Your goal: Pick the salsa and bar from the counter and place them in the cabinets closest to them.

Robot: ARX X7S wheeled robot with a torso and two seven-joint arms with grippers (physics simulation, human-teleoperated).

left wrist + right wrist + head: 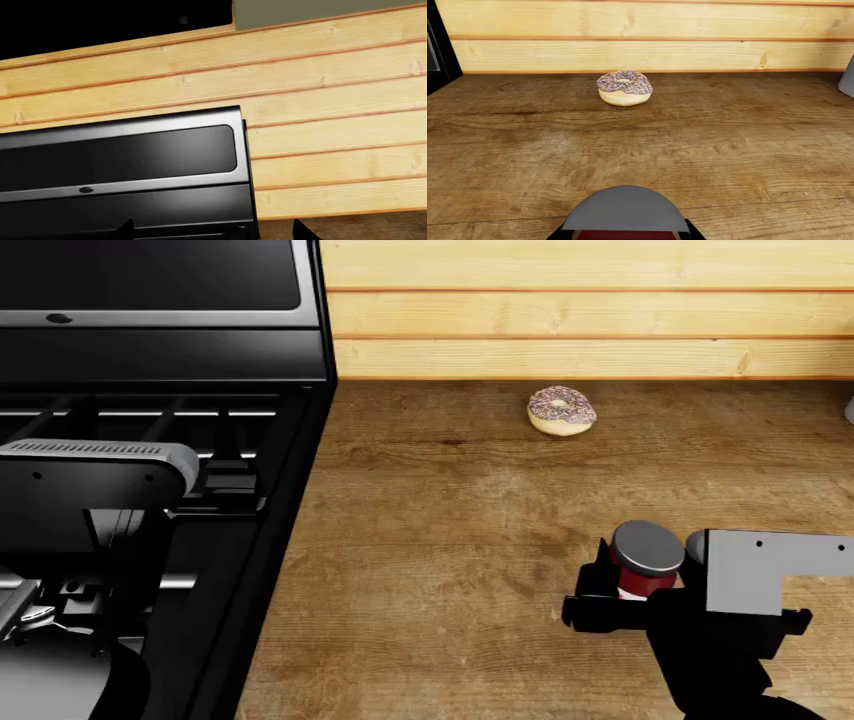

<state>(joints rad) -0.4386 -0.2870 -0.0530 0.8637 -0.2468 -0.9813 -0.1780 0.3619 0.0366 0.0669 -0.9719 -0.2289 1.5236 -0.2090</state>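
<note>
The right fingers [627, 602] pinched the salsa [645, 558] at lower right; a doughnut [562, 410] sat beyond on the surface [441, 540], the stove [160, 360] at left. Left fingers' state: cannot tell.

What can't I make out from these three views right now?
- Bar: in no view.
- Cabinets: none shown.
- Right gripper on the salsa: head view hides the contact behind its own body; right wrist view's edge cuts the jar below the lid, so the grip is unconfirmed.
- Left gripper: left wrist view shows only dark fingertips at the edge; open or shut is unclear.
- Grey object: cut off.
</note>
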